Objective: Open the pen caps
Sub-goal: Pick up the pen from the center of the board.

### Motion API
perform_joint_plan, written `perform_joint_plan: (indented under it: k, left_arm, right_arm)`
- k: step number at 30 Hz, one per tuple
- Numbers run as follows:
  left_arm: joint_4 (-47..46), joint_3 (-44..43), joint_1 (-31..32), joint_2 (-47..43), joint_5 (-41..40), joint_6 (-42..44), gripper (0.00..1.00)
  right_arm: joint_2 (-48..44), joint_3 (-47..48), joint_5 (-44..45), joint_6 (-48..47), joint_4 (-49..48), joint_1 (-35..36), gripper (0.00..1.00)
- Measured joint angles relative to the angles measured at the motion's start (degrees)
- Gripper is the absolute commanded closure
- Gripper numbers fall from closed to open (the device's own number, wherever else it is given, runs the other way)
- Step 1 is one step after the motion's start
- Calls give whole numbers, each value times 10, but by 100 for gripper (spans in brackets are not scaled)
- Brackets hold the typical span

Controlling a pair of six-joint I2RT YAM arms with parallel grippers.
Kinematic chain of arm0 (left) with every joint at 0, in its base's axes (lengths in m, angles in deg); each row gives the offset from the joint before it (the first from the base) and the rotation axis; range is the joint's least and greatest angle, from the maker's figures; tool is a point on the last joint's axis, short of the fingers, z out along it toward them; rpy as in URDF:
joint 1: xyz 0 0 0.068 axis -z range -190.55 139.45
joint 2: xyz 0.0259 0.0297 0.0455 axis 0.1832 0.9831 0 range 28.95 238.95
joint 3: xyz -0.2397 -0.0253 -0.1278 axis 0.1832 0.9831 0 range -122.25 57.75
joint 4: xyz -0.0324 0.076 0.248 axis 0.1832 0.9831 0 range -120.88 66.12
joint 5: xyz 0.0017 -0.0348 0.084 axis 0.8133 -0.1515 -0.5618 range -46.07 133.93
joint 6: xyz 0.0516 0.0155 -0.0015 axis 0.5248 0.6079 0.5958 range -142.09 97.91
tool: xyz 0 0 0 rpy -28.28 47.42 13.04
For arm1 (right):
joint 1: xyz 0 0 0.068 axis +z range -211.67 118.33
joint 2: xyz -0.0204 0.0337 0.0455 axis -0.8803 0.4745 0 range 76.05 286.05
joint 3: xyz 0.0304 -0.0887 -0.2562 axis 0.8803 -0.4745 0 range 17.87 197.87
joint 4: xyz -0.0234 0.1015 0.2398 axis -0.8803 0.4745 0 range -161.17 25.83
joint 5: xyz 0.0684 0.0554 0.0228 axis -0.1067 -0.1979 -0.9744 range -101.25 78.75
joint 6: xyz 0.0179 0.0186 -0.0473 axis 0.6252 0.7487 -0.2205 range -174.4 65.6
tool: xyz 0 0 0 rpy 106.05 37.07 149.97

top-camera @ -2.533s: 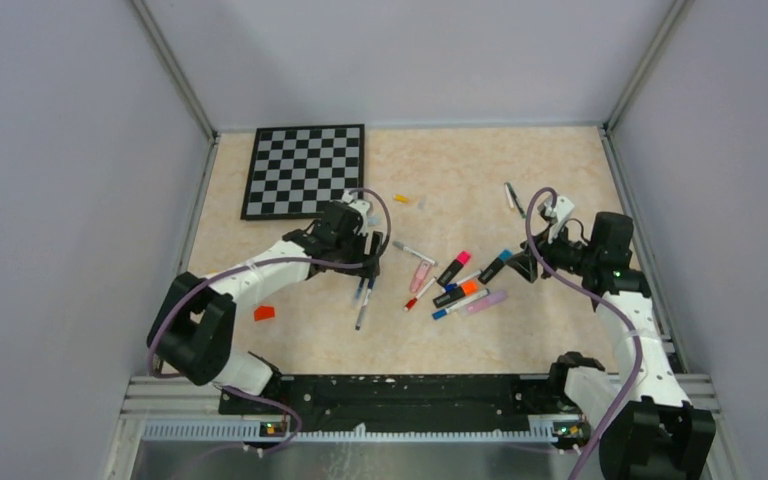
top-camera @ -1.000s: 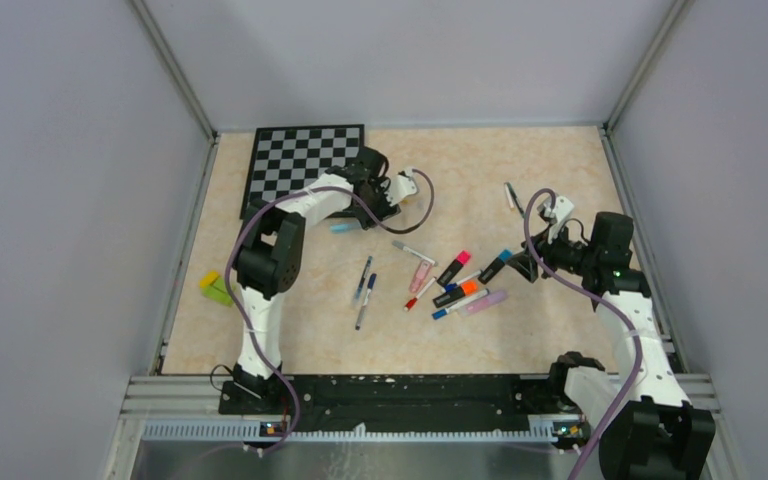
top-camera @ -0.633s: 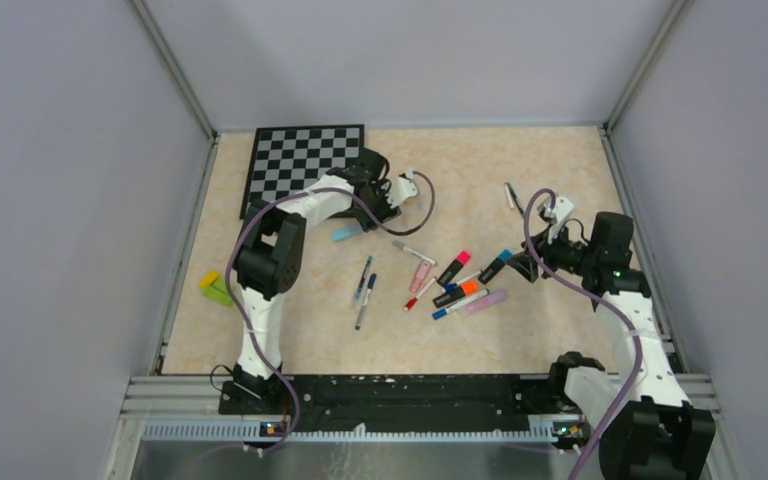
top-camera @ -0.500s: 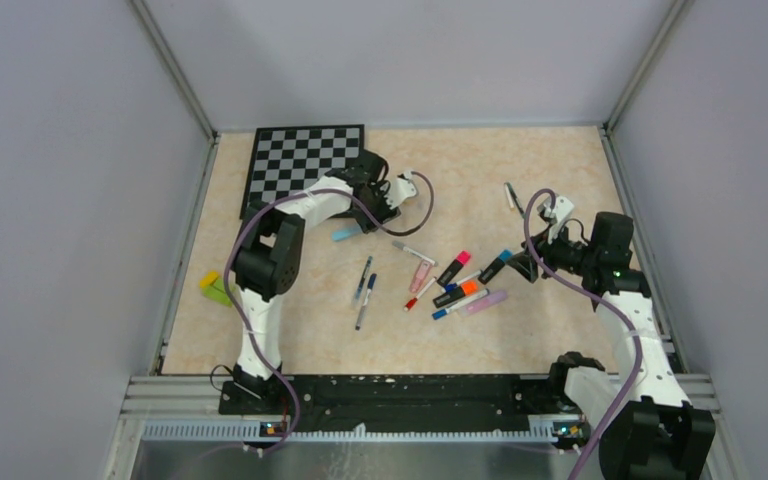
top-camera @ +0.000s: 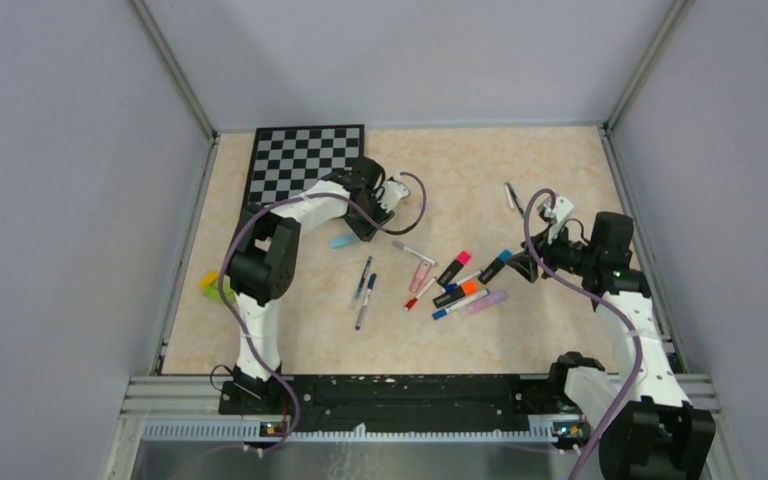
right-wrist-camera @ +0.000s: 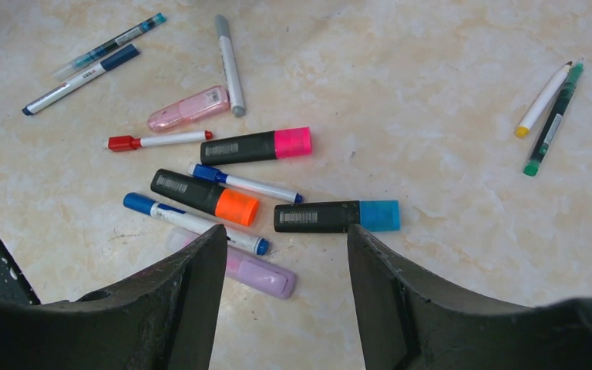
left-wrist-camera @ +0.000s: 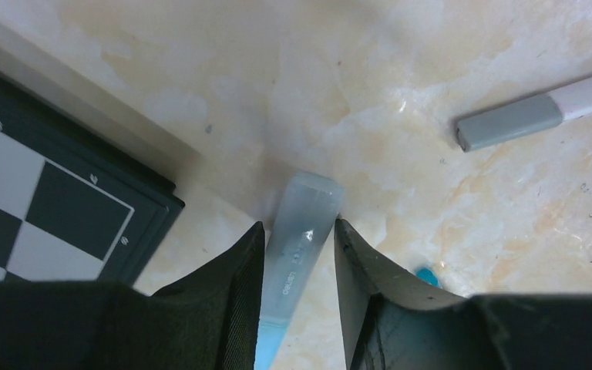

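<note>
A light blue highlighter [left-wrist-camera: 302, 227] lies on the table beside the chessboard corner, its clear cap end pointing away. My left gripper [left-wrist-camera: 299, 230] is part open around its body, a finger on each side; the top view shows the left gripper [top-camera: 362, 230] by the highlighter [top-camera: 343, 241]. My right gripper [right-wrist-camera: 285, 229] hangs open above a cluster of capped pens: black markers with a pink cap [right-wrist-camera: 293, 142], an orange cap [right-wrist-camera: 238, 207] and a light blue cap [right-wrist-camera: 379, 215], and a lilac highlighter [right-wrist-camera: 266, 275]. Nothing is between its fingers.
The chessboard [top-camera: 305, 170] lies at the back left. A grey-capped pen [left-wrist-camera: 509, 123] is near the left gripper. Two blue pens [top-camera: 364, 290] lie mid-table, and a yellow pen [right-wrist-camera: 543, 100] and a green pen [right-wrist-camera: 553, 123] at the back right. A yellow-green block [top-camera: 215, 287] sits left.
My left gripper has narrowed around the light blue highlighter, which slid slightly toward the near side. The right arm has not moved.
</note>
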Motion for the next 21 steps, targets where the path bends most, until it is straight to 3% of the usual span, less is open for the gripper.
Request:
perform_joint_plan:
  k: [7,13,21]
  left_arm:
    - [11,41,-1,-29,-34,-68,60]
    - [14,70,-12,-49,-38,-122,54]
    - [13,115,-26,-80,-35,-158,64]
  right_arm:
    - [0,0,0,0,0,0,42]
    - [0,0,0,0,0,0,42]
    - [-2,0,-1,0,0,0,42]
